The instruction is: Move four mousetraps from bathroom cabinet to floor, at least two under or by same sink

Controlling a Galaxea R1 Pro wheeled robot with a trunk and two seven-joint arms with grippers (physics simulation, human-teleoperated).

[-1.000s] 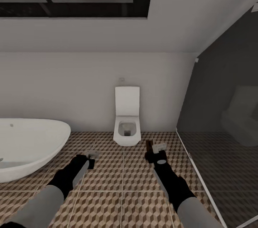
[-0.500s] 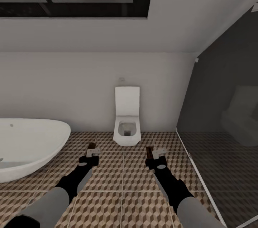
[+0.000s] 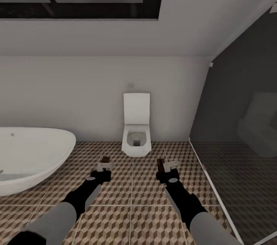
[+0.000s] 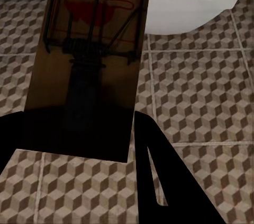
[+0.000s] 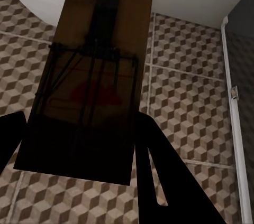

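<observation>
Floor: large square tiles printed with a brown, beige and white cube pattern (image 3: 130, 195), running to a white wall.
Bathtub: white oval tub (image 3: 30, 156) at far left.
Left gripper (image 3: 103, 168): closed on a flat brown wooden mousetrap with dark wire and a red mark (image 4: 90, 60), held above the tiles.
Toilet: white wall-hung bowl (image 3: 135, 143), lid up, centre.
Right gripper (image 3: 166, 166): clamped on a second brown wooden mousetrap (image 5: 87, 81), likewise off the floor.
Glass: dark shower panel (image 3: 242, 133) at right.
</observation>
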